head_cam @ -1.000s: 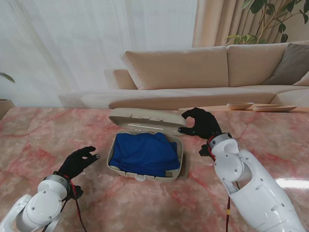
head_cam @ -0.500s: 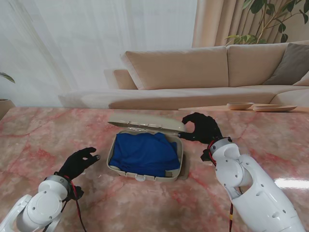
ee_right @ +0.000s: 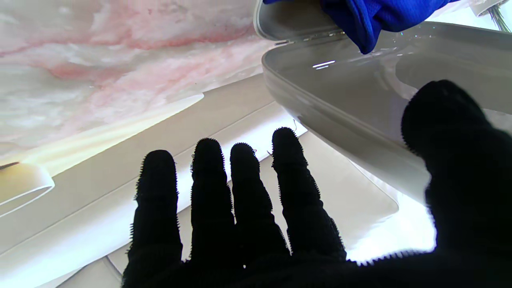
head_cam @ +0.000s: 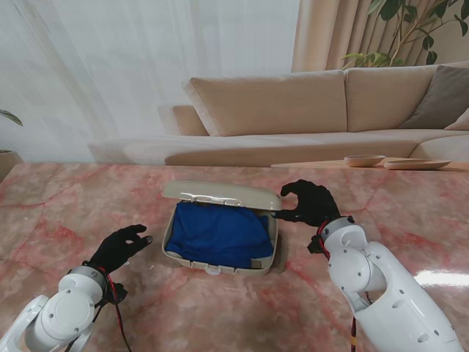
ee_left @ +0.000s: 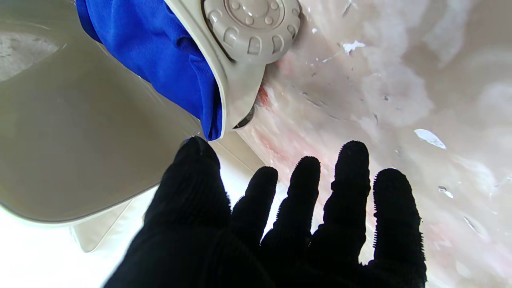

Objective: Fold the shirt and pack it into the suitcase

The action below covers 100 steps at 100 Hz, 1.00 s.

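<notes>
Suitcase (head_cam: 220, 257): on table (head_cam: 88, 205), lid (head_cam: 220, 193) half lowered. Shirt (head_cam: 218, 233): folded inside, blue cloth lapping the rim. Right hand (head_cam: 308, 202): curled at lid's corner, grip on it uncertain. Left hand (head_cam: 121, 246): spread, empty. Risk: lid pinching cloth at the rim; case sliding, unbraced.

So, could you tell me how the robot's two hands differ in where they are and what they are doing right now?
The right hand is at the suitcase lid, thumb and fingers curled at its right edge; the left hand hangs apart from the suitcase, touching nothing. The right hand sits farther from me, beside the hinge side; the left hand is nearer to me, left of the case. Both wear black gloves.
</notes>
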Motion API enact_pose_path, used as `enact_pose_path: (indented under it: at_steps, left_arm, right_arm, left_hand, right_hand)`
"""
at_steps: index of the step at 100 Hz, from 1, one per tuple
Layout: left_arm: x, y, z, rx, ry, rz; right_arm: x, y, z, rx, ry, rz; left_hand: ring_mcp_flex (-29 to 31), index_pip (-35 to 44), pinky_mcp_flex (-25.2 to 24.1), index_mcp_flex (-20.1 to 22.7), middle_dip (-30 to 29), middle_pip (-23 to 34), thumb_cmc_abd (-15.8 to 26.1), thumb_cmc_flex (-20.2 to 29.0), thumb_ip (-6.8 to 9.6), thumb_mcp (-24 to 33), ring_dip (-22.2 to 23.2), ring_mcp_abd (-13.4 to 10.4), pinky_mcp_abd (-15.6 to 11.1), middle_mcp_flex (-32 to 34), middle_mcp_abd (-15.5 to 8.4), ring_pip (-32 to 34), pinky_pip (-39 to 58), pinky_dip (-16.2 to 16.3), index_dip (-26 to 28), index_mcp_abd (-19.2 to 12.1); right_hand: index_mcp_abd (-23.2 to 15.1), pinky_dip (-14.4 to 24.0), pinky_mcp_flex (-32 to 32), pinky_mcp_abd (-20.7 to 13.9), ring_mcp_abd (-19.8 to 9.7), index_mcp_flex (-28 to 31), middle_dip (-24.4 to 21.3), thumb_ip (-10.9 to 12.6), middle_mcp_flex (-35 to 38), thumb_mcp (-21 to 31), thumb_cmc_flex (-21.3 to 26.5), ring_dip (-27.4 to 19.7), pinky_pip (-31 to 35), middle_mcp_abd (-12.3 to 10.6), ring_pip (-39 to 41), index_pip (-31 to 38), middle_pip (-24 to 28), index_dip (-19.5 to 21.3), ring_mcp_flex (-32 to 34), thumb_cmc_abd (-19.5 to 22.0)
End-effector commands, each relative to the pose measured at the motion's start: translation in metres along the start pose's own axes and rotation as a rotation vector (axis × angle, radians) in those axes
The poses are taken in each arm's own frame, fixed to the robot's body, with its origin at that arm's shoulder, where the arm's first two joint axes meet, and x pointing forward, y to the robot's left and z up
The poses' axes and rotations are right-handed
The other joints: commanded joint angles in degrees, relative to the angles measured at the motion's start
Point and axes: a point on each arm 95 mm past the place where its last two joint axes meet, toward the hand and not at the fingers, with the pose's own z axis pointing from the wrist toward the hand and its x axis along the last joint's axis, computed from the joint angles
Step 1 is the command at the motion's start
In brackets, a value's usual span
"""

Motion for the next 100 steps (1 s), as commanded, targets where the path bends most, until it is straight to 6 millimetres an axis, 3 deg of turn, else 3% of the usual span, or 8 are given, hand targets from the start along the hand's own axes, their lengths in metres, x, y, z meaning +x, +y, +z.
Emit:
enact_pose_path:
  at_steps: [1,100]
  left_arm:
    - [-0.004,0.003,-0.002,-0.01,-0.012,0.001]
    - [-0.005,-0.008,-0.013,0.03,-0.009,0.02]
  right_arm:
    - [-0.004,-0.008,-0.006,0.037,-0.017,0.002]
    - [-0.02,-0.029,-0.031,0.19,-0.058,0.04]
  left_hand:
    - [-1.5,-0.2,-0.9,0.0,-0.5,-1.0,2.1,-1.8,1.25,-1.7,-0.5,0.8,1.8,0.2,-1.4,-1.5,-1.0,0.1,0.2,-2.1]
    - [-1.4,-0.1,-0.7,0.3,-0.5,-1.1,2.1,-1.8,1.24,-1.7,-0.5,0.8,1.8,0.3,-1.3,-1.4,-1.0,0.1,0.2,-2.2]
  right_hand:
    - [0.4,0.4,-0.3,1.2,0.4,1.0,-0.3,2.3,0.0,-0.8,-1.8,-1.0,-0.4,-0.2,-0.7,-1.0,-0.9,-0.4,1.3,0.7]
    - [-0.3,0.8,-0.4,1.3,0.7,1.6,-0.4,2.8,0.3,-0.9,-1.7,-0.6,-1.6,0.1,-2.0,-1.8,-3.0,0.6,1.7,1.4]
